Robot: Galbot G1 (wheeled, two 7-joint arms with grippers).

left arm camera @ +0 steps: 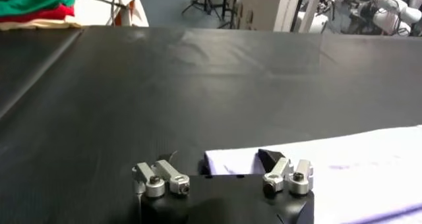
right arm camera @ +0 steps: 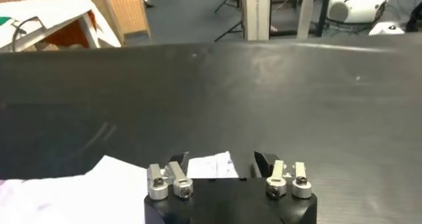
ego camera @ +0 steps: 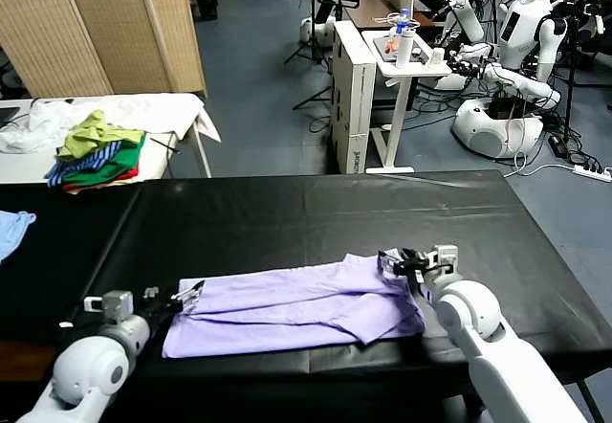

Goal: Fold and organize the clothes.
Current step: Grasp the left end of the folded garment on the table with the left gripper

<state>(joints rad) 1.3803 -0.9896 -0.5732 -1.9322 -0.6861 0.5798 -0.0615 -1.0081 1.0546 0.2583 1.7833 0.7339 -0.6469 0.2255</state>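
The lavender T-shirt (ego camera: 292, 303) lies flat on the black worktop (ego camera: 316, 217), long axis running between both arms, with the left end effector (ego camera: 188, 297) and right end effector (ego camera: 413, 262) each spread open at an opposite end, gripping nothing.

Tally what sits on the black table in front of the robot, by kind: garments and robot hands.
Lavender T-shirts: 1, T-shirt
Light blue cloths at the table's left edge: 1, blue cloth
Robot hands at the shirt: 2, left hand, right hand
Total: 4
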